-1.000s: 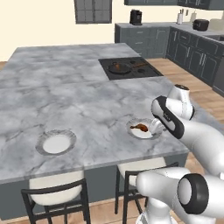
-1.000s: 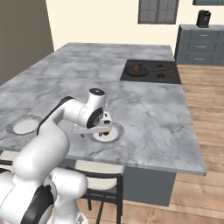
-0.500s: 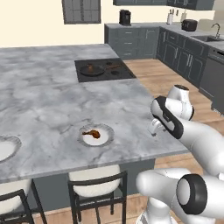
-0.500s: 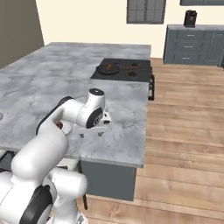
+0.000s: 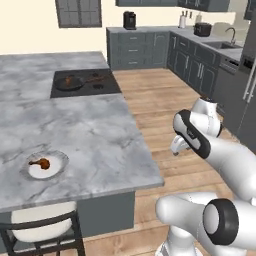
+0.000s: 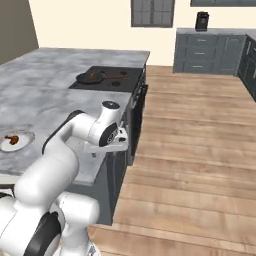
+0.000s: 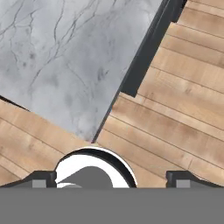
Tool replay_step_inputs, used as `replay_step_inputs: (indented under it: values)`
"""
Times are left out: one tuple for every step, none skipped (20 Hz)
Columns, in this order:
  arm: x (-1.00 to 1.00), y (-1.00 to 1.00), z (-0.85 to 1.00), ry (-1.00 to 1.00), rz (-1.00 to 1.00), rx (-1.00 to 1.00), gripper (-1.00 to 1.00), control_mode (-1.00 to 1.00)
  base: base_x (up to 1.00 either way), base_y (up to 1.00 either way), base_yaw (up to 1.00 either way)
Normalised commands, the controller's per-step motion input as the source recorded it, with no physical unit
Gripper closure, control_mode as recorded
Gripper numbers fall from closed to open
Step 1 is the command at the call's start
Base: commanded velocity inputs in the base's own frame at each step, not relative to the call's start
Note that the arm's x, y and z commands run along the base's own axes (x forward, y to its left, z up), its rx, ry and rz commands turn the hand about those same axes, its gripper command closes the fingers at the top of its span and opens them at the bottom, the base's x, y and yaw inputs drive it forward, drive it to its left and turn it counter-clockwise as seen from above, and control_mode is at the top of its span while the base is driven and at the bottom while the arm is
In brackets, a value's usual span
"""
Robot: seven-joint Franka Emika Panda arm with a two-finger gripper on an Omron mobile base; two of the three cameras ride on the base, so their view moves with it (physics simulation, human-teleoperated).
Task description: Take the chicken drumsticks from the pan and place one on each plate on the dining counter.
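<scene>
Since the earlier frames the whole scene has slid leftward in both base views, so the base has driven and the cameras with it; the drumstick sits on its plate as before, and the arm now hangs past the counter's corner over wooden floor rather than above the plate.

One chicken drumstick [image 5: 41,162] is a small orange-brown glazed piece with a darker bone end, lying near the middle of a plate [image 5: 59,170]. That plate is round and shallow, pale in the centre with a grey rim, and rests near the front edge of the dining counter [image 5: 85,135], a large grey-and-white marbled slab with a thick edge. From the right base view the same drumstick [image 6: 13,139] shows on the same plate [image 6: 26,142] at the far left.

Farther back, set into the counter, is a black stovetop [image 5: 85,83]. On it sits the pan [image 5: 70,82], round, shallow and dark; a small orange-brown spot inside it may be another drumstick, too small to be sure. The right base view shows the pan [image 6: 91,77] on the stovetop [image 6: 112,80] too.

The gripper [image 6: 111,146] is spread wide and holds nothing. It hangs off the counter's right end, well apart from the plated drumstick and from the pan. In the hand view the finger tips [image 7: 43,178] stand far apart at the bottom, with counter corner [image 7: 65,57] and wooden floor [image 7: 175,109] beyond.
</scene>
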Motion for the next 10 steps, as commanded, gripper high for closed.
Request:
replay_step_inputs:
  values:
    - [0.0, 0.0, 0.0, 0.0, 0.0, 0.0, -1.0, 1.0, 0.51, -0.84, 0.02]
    - [0.0, 0.0, 0.0, 0.0, 0.0, 0.0, -1.0, 1.0, 0.53, -0.8, 0.04]
    - [0.0, 0.0, 0.0, 0.0, 0.0, 0.0, -1.0, 1.0, 0.54, -0.78, 0.06]
    - [0.0, 0.0, 0.0, 0.0, 0.0, 0.0, -1.0, 1.0, 0.55, -0.76, 0.06]
    - [0.0, 0.0, 0.0, 0.0, 0.0, 0.0, -1.0, 1.0, 0.56, -0.75, 0.07]
    - [0.0, 0.0, 0.0, 0.0, 0.0, 0.0, -1.0, 1.0, 0.58, -0.73, 0.08]
    - [0.0, 0.0, 0.0, 0.0, 0.0, 0.0, -1.0, 1.0, 0.59, -0.73, 0.08]
    - [0.0, 0.0, 0.0, 0.0, 0.0, 0.0, -1.0, 1.0, 0.59, -0.73, 0.09]
    - [0.0, 0.0, 0.0, 0.0, 0.0, 0.0, -1.0, 1.0, 0.59, -0.73, 0.08]
    - [0.0, 0.0, 0.0, 0.0, 0.0, 0.0, -1.0, 1.0, 0.59, -0.73, 0.08]
